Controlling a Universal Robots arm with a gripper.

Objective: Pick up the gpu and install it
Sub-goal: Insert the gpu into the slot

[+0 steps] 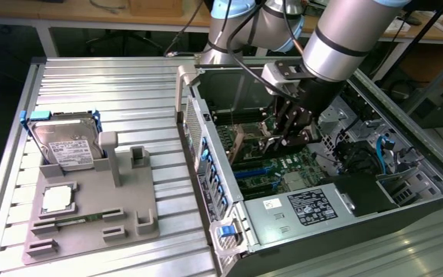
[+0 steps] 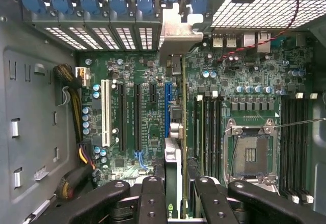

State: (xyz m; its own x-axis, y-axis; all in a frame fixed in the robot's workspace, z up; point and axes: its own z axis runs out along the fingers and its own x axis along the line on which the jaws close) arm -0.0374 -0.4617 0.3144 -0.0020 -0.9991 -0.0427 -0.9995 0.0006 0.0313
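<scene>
While the claw grips: my claw (image 2: 181, 201) is closed on the gpu (image 2: 183, 132), fingers pinching the thin card edge-on, deep inside the computer case (image 1: 206, 133).
Gpu position: it stands upright over the motherboard (image 2: 137, 81), just beside the blue expansion slot (image 2: 167, 109), on the side toward the memory slots (image 2: 209, 132). I cannot tell whether its edge connector touches the slot.
Risk at the slot: if the card sits off the slot's line, pressing down would jam the connector on the slot wall or on the small parts beside it, and could bend the card.
Risk in my grip: I hold only a narrow edge, so any tilt while pushing could let the card slip or twist between my fingers.
Risk at the bracket: the silver bracket (image 2: 175, 35) lies close to the rear slot openings (image 2: 122, 35). If its tip misses the gap there, it would catch and keep that end of the card high.
Risk beyond: the memory slots run close alongside, and the open CPU socket (image 2: 250, 152) lies past them. A sideways slide could scrape either.
Red wire: the red wire (image 2: 265, 35) near the rear ports could snag if I swing that way.
Outside the case: the hard drive (image 1: 67, 144) stands in its grey holder (image 1: 129, 196) on the desk (image 1: 113, 81), well apart and in no danger.
</scene>
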